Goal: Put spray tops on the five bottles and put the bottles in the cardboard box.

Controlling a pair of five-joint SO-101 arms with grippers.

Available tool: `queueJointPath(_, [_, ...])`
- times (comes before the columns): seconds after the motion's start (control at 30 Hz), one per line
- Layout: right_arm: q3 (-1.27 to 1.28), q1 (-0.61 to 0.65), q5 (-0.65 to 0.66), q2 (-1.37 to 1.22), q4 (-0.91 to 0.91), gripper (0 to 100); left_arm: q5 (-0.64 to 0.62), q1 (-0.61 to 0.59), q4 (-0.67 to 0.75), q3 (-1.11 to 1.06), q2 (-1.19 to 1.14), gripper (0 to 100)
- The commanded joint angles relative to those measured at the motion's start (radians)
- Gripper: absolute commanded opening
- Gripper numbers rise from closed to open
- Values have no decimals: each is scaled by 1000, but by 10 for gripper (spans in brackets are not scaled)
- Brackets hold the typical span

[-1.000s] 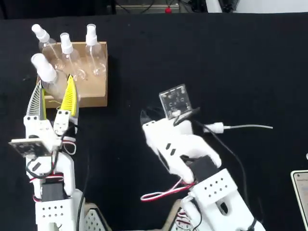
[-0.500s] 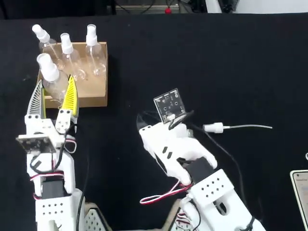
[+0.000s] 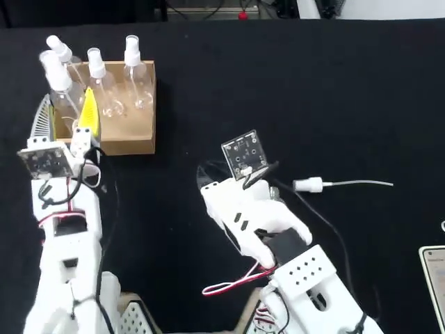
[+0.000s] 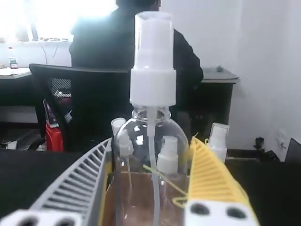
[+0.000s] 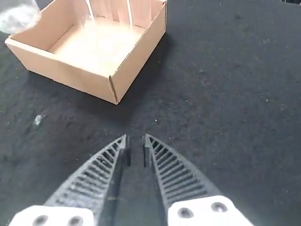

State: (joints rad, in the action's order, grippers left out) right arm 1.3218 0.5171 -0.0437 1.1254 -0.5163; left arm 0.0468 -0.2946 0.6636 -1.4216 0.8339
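Nearest us, in the lower middle of the high view, the right tool (image 5: pixel 135 138) has drawn back a little. Its fingers lie almost together with nothing between them, above the bare counter (image 3: pixel 313 90). The loose spray top (image 3: pixel 309 185) at the right centre has not moved.

At the left, the left tool (image 3: pixel 67 104) has pushed up the frame in the last second. It has carried the bottle (image 3: pixel 59 87) from the front edge of the box (image 3: pixel 132 146) to over the box's left part, in the upper left. This tool is clamped on the bottle's body, grey finger on one side and yellow on the other. We cannot tell whether the base rests on the box floor. Three bottles (image 3: pixel 132 69) stand farther back in the box. We judge this to be the fourth bottle, about ready for release, with one top left to fit.

The held bottle stands upright, its long axis vertical, white top uppermost and its thin tube running straight down inside. We cannot tell which way its nozzle faces. The loose spray top lies on its side, long axis across the frame, head to the left and tube trailing right.
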Motion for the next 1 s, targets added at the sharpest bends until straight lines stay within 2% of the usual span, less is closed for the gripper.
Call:
queueJointPath(0.0, [-8, 6, 5, -4, 28, 43, 3, -16, 221, 77, -198, 84])
queueJointPath(0.07, [-8, 6, 5, -5, 28, 43, 3, -18, 264, 110, -267, 84])
queueJointPath(0.43, [5, 9, 5, -5, 34, 43, 2, -19, 270, 355, -601, 84])
queueJointPath(0.9, [7, 9, 5, -5, 34, 43, -5, -67, 272, 483, -806, 80])
queueJointPath(0.97, [7, 11, 5, -5, 34, 43, -5, -67, 313, 489, -835, 80])
